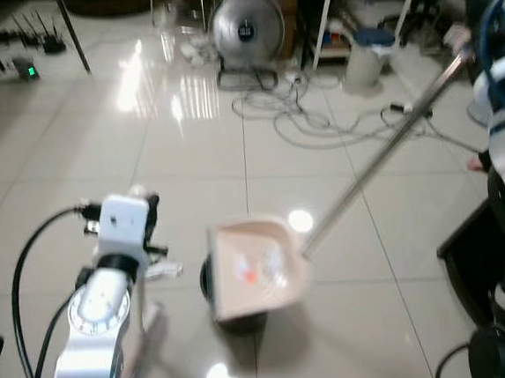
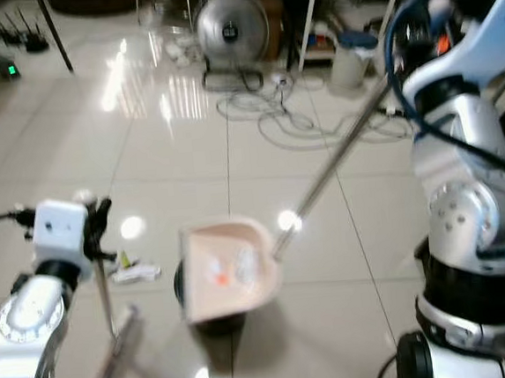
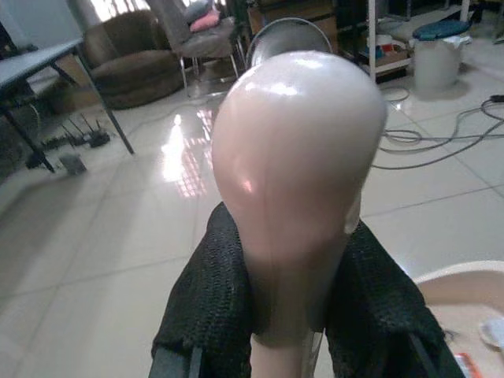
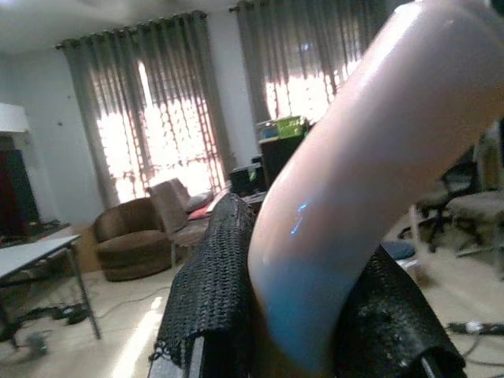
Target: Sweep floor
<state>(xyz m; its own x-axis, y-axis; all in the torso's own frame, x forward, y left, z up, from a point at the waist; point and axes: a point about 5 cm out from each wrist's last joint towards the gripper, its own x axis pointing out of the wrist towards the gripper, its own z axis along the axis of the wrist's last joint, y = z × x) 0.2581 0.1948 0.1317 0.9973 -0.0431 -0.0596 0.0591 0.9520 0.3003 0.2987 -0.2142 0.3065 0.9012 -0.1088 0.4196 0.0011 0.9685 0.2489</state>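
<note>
Glossy white tiles (image 1: 188, 159) fill our blurred view; at centre is our pink dustpan (image 1: 255, 268), its scraps indistinct. Our left gripper (image 3: 291, 315) pinches the broom handle (image 3: 299, 181), our right gripper (image 4: 299, 315) the dustpan handle (image 4: 370, 157); no writing reads.

Glossy tiled floor (image 1: 188, 159) carries cables (image 1: 317, 121), fan (image 1: 246, 30); dustpan is held above it.

— What do you see low in the middle of the frame?
— Your pale pink dustpan (image 1: 252, 269), held above the tiles with scraps inside, its long silver pole (image 1: 382, 155) slanting to the upper right.
— And the broom (image 2: 113, 329)?
— Lower left, upright, its pink handle top (image 3: 299, 181) rounded.
</note>
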